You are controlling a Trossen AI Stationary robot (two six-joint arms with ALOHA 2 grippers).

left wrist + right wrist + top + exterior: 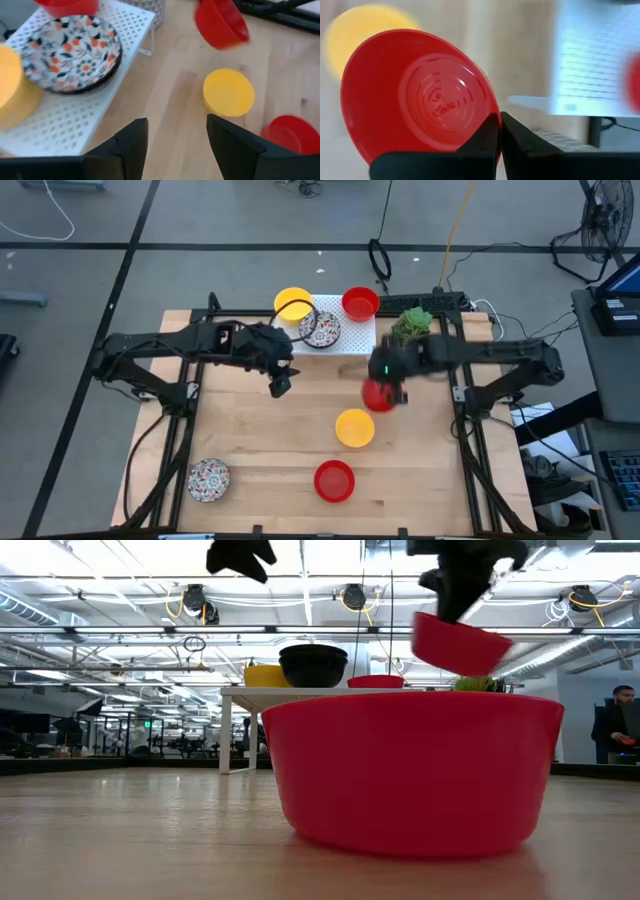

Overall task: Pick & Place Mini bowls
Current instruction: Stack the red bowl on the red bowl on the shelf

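My right gripper [387,387] is shut on a plain red bowl [378,395] and holds it in the air just off the near right corner of the white rack [352,340]. In the low view this bowl [460,640] hangs tilted under the gripper. On the rack stand a yellow bowl [293,304], a mosaic bowl [320,330] and a red bowl [360,303]. A yellow bowl [355,428], a red bowl [334,480] and a mosaic bowl [208,479] rest on the table. My left gripper [280,385] hovers open near the rack's near left corner. My right gripper pinches the red bowl by its rim [496,122], one finger inside the bowl and one outside. The fingers come from above. The bowl is lifted clear of the table and tilted, with its hollow [440,100] facing the wrist camera.
A white pot with a green plant [410,325] stands at the rack's right end, close behind my right gripper. The metal frame rails [190,410] run along the table's left and right sides. Bare wood [260,440] lies between the left mosaic bowl and the yellow bowl.
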